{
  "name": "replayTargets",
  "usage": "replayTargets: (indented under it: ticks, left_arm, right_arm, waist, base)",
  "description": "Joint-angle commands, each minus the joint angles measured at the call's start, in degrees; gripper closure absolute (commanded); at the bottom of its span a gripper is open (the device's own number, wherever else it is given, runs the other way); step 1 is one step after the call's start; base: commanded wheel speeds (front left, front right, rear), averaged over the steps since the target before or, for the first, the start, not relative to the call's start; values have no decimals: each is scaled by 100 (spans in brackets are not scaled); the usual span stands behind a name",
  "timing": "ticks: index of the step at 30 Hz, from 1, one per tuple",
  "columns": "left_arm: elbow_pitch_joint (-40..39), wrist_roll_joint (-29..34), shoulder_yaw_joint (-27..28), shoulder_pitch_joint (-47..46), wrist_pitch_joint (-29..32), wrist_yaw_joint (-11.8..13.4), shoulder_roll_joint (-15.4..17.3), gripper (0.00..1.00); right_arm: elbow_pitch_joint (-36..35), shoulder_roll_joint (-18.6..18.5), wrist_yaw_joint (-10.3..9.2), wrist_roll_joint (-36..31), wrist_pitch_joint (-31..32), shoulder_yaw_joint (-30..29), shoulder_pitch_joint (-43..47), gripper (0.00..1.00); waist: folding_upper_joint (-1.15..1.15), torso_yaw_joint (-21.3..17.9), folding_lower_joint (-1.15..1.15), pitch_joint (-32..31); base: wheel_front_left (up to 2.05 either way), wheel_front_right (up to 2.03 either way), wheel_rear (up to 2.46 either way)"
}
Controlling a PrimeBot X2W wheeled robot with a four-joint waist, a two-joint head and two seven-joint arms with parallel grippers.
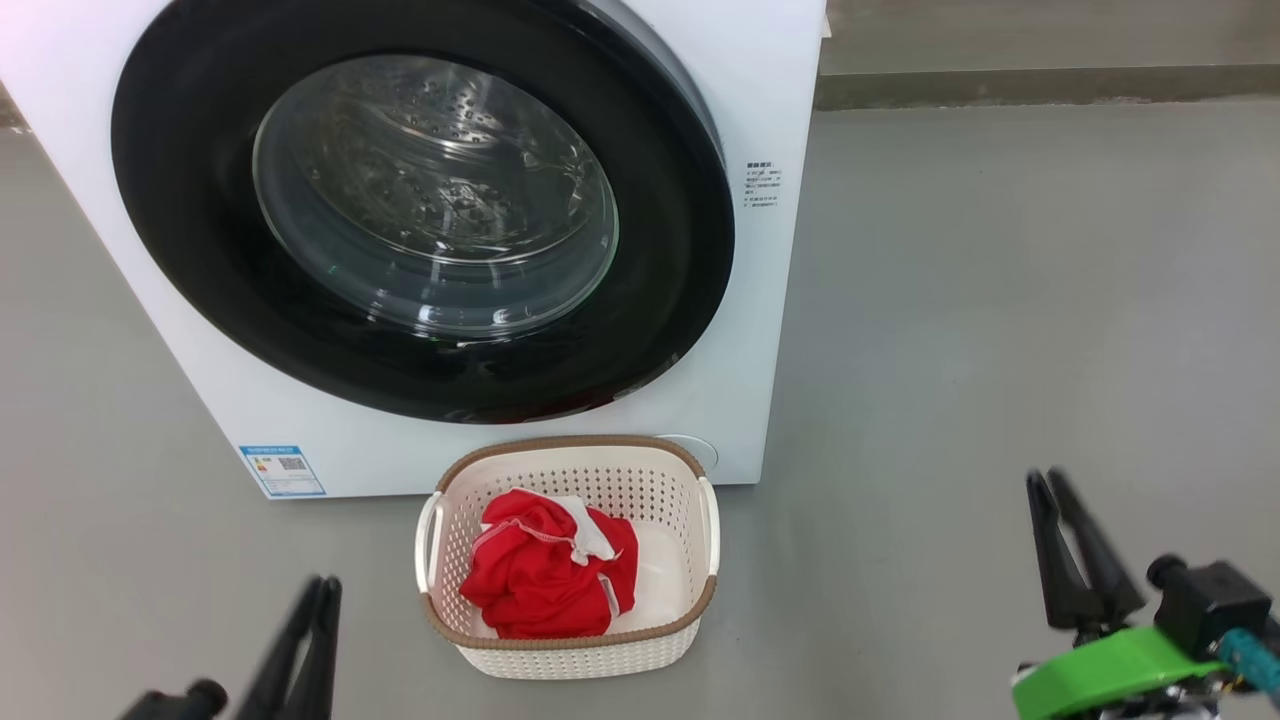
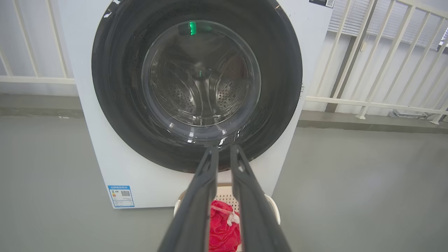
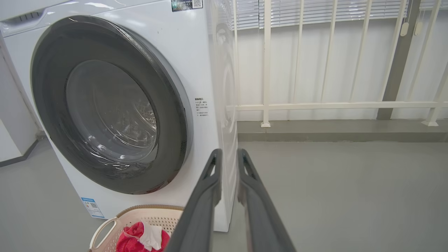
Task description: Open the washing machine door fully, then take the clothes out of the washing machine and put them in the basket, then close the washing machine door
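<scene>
The washing machine stands white ahead of me, and the washing machine door, with its black rim and glass bowl, lies flat against its front. On the floor before it sits the cream basket with the red and white clothes bunched inside. My left gripper hovers low, left of the basket, its jaws a narrow gap apart and empty. My right gripper is well right of the basket, also narrowly parted and empty. The left wrist view has the left gripper pointing at the door, with the clothes below.
Grey floor spreads to the machine's right. A white railing on a low kerb runs behind. A blue sticker marks the machine's lower left corner. The basket and clothes lie left of the right gripper.
</scene>
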Motion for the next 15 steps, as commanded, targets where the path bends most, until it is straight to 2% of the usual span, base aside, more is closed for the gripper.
replayTargets:
  ticks: [1, 7, 11, 15]
  left_arm:
    - [38, -33, -9, 17, 9, 0, -29, 100]
    - [59, -376, 36, -18, 109, -2, -68, 100]
    - [78, -603, 66, -41, 175, -3, -94, 100]
    - [97, -830, 97, -72, 240, -5, -120, 100]
  right_arm:
    - [49, 13, 0, 35, 13, -6, 22, 100]
    - [63, 10, 0, 412, 126, -25, -9, 100]
    - [68, 9, -1, 664, 189, -25, -22, 100]
    - [75, 7, -1, 916, 253, -27, -42, 100]
  waist:
    - [0, 0, 0, 1]
    - [0, -3, 13, 3]
    - [0, -5, 2, 20]
    - [0, -7, 0, 34]
  base:
    - [0, 0, 0]
    - [0, 0, 0]
    - [0, 0, 0]
    - [0, 0, 0]
